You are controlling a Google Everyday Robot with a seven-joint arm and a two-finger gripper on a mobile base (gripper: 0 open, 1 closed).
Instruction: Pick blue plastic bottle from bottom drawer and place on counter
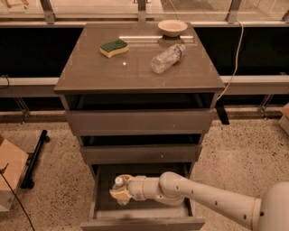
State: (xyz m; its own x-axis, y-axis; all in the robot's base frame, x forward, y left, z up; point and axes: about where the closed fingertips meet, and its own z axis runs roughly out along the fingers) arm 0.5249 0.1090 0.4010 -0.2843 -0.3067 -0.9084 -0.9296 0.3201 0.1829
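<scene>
The gripper (120, 195) reaches into the bottom drawer (142, 223), under the counter's (135, 72) front edge, left of centre, against the blue plastic bottle (118, 182). It grips the bottle. Lifting and placing likely remain.

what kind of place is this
Probably a lab or office test area: a drawer cabinet with a counter, speckled floor, windows behind. The gripper is in the open bottom drawer by a small bottle.
</scene>
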